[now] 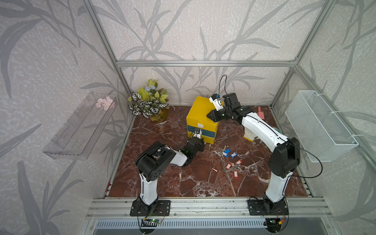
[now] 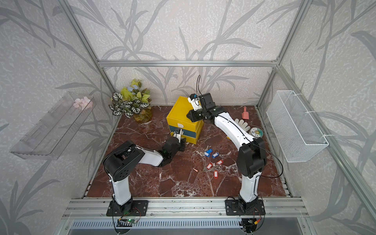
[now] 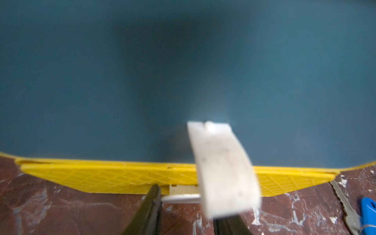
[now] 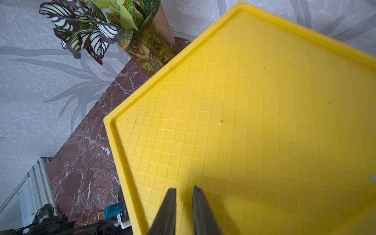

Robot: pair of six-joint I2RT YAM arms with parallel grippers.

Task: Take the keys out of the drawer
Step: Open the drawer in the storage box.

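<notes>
Two tools: left tool (image 1: 197, 133) clenched on drawer handle (image 3: 181, 198), right tool (image 4: 184, 188) narrowly parted, empty, atop yellow cabinet (image 4: 254, 101).

The walls (image 1: 183, 30) around me carry pale grey paper with darker grey leaves. A frame (image 1: 203, 63) of silver metal bars stands before them. My desk (image 1: 162, 183) has a dark red marble top with white veins. On the left wall hangs a clear plastic shelf (image 1: 77, 130) holding pink flowers (image 1: 104, 103), and on the right wall a white wire basket (image 1: 319, 126). A plant (image 1: 148, 103) with striped leaves stands in the far left corner. The light is soft and even.
</notes>
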